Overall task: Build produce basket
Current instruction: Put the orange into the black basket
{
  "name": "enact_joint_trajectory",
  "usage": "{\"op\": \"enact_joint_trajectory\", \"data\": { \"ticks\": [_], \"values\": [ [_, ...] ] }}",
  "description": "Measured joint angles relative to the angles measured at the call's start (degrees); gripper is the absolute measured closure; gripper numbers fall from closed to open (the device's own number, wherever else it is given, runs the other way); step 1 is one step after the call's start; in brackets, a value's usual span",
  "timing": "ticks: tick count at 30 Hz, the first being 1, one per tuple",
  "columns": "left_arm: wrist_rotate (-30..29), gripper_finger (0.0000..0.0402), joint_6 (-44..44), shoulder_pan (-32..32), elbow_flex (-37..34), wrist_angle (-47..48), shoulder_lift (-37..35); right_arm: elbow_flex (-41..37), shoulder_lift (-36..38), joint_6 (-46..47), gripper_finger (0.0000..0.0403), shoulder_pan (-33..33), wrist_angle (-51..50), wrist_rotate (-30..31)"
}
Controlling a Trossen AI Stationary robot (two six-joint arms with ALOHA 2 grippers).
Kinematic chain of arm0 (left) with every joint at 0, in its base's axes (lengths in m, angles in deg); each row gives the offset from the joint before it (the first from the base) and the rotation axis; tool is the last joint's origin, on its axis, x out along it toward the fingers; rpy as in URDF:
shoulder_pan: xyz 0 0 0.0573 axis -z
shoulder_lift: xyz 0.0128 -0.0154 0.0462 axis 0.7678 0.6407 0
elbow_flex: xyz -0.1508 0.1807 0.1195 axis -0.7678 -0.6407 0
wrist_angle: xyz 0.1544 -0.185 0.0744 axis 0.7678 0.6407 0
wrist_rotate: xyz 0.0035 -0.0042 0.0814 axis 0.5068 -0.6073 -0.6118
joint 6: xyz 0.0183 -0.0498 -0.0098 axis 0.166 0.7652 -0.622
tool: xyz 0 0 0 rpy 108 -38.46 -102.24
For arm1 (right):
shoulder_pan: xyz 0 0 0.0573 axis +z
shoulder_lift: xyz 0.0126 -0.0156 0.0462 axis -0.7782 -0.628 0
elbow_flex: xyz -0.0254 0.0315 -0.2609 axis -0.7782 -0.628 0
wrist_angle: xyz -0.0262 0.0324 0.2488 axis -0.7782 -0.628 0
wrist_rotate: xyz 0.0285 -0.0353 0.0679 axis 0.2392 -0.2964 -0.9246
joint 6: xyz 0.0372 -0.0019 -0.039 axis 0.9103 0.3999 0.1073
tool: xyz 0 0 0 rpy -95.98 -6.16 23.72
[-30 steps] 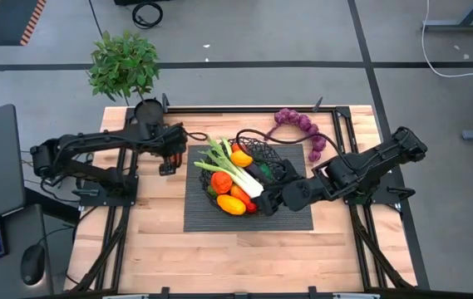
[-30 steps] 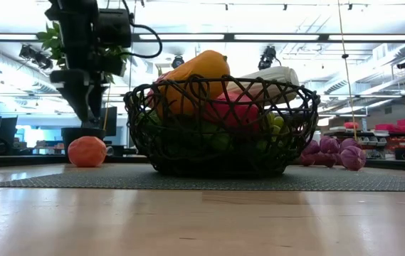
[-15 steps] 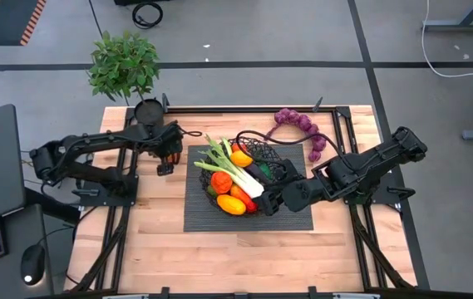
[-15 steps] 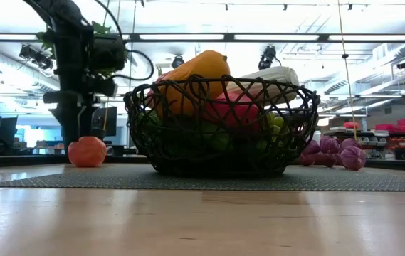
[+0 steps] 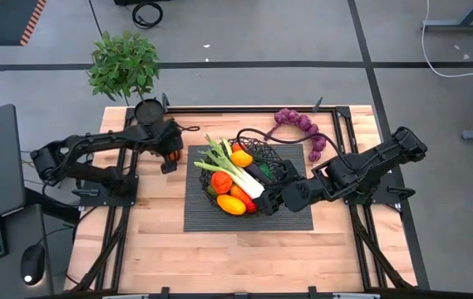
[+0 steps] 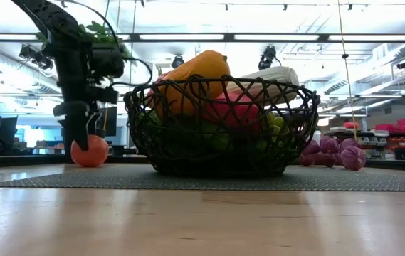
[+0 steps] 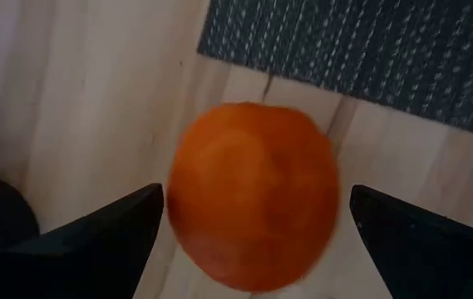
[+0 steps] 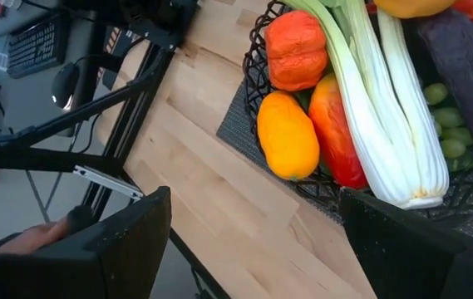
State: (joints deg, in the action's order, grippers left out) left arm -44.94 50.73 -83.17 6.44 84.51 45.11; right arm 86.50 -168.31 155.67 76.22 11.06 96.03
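The left pincer (image 7: 253,241) stands spread wide, one dark finger on each side of a loose orange tomato (image 7: 254,193), not yet pinching it; that straddle looks like the line-up for a grasp. The tomato is smooth, rounded and matte, and it sits on the bare pale wood of the counter (image 5: 161,241), just off the edge of the dark woven mat (image 5: 290,218) and near the small black plant pot (image 5: 147,109).

On the mat stands the basket (image 6: 220,128), a round bowl of black looping wire, already heaped: a pale leek (image 5: 234,169) lies slanted across the top, with a yellow pepper (image 8: 288,135), red and orange pieces, and green grapes (image 8: 440,124) packed beneath.

The right pincer (image 5: 267,205) waits high above the basket's rim, fingers apart and empty, perhaps to steady or guard the bowl.

A bunch of purple onions (image 5: 301,127) remains outside, at the counter's far edge.
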Motion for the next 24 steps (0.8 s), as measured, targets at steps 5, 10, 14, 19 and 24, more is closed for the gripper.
{"op": "enact_joint_trajectory", "data": {
  "ticks": [5,10,14,19,24],
  "values": [
    [0.07,0.0008,0.29,-0.96,-0.65,-1.4,2.37,0.0,0.0,0.02,0.0055,0.0,0.02,0.97],
    [0.19,0.0008,0.46,-0.93,-0.68,-2.44,6.36,0.0,0.0,0.02,0.0055,0.0,0.26,1.87],
    [0.77,0.0008,0.82,-0.94,-0.64,-2.55,9.72,0.0,0.0,0.02,0.0055,0.0,0.39,1.86],
    [1.07,0.0008,1.22,-0.94,-0.33,-2.36,11.86,0.0,0.0,0.07,0.0055,0.0,0.37,1.85],
    [1.07,0.001,0.95,-0.96,-0.44,-2.73,11.89,0.0,0.0,0.02,0.0055,-0.02,0.33,2.01]
  ]
}}
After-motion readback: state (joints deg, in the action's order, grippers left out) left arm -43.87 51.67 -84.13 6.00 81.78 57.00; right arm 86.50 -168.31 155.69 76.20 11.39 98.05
